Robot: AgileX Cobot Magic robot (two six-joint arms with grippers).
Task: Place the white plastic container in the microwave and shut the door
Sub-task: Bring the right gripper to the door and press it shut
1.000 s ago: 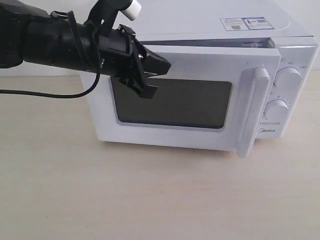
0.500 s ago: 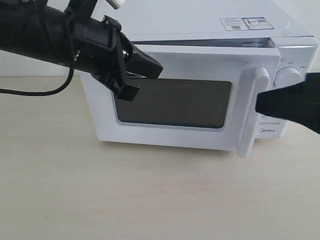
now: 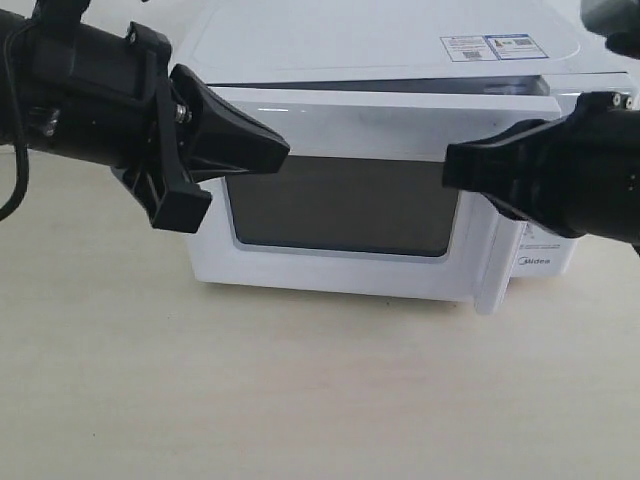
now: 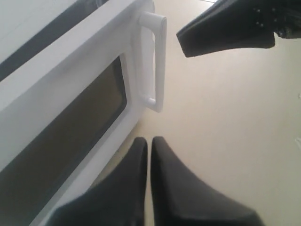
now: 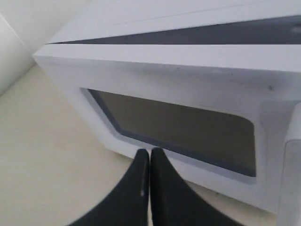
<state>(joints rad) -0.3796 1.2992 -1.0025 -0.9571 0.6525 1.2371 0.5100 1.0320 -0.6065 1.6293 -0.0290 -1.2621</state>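
Before the microwave [image 3: 400, 40], whose door [image 3: 350, 115] stands slightly ajar, the right fingers [image 3: 500, 170] and left fingers [image 3: 235, 145] are closed and empty; the container is unseen, presumably inside, so press squarely beside the handle [image 4: 160, 61] until it latches.

Robotics lab test station, by the look of it.
Told by a white countertop microwave [image 3: 350, 50] standing on a pale wood-grain bench [image 3: 300, 400] before a plain white wall [image 5: 9, 56], flanked by the robot's black left arm [image 3: 70, 100] and right arm [image 3: 590, 180].

White microwave [image 3: 350, 45], door [image 3: 340, 205] slightly ajar
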